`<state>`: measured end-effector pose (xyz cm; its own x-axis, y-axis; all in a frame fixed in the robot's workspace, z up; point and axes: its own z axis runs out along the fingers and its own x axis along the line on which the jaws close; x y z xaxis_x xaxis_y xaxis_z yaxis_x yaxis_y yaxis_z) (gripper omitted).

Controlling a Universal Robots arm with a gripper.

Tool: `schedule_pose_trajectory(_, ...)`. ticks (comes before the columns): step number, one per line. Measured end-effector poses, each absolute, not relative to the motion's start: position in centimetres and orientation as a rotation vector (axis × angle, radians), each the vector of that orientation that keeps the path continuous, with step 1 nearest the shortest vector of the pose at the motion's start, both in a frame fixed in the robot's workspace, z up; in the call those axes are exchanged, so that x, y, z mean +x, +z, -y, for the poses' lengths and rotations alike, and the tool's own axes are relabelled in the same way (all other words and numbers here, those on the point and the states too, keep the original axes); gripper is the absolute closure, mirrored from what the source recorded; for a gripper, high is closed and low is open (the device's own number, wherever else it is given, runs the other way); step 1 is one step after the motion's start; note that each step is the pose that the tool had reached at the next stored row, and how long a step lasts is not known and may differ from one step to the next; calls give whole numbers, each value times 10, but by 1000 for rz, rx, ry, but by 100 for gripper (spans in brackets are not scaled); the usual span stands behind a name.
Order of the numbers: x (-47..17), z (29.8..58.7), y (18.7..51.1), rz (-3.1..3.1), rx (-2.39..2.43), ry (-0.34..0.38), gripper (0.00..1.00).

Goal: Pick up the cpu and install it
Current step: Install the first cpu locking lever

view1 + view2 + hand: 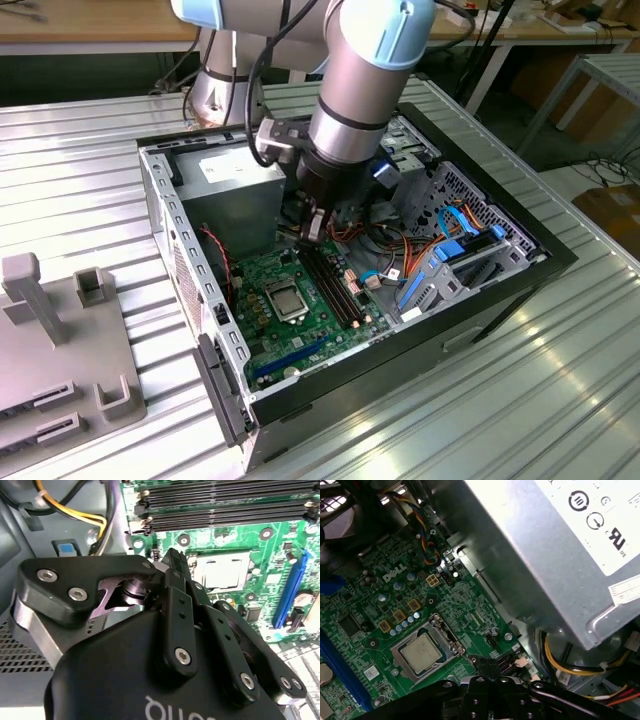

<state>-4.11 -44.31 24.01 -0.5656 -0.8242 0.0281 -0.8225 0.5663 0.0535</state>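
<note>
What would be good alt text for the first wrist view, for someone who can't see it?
A silver-grey cpu sits in its socket on the green motherboard inside an open computer case. The black gripper hangs close beside the socket, holding nothing, and a grey metal box with a white label stands over the board's edge.

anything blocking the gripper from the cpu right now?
Nothing visible. The small silver-grey square cpu lies exposed in its socket on the green motherboard; the black gripper hangs above the board beside it, fingers together, holding nothing.
</note>
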Motion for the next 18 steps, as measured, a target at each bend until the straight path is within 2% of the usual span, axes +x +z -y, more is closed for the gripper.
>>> schedule_pose_trajectory(10, -41, 464, 240, 2729, 1451, -53, 89)
schedule_pose_trajectory(18, -42, 465, 240, 2711, 1484, -52, 89)
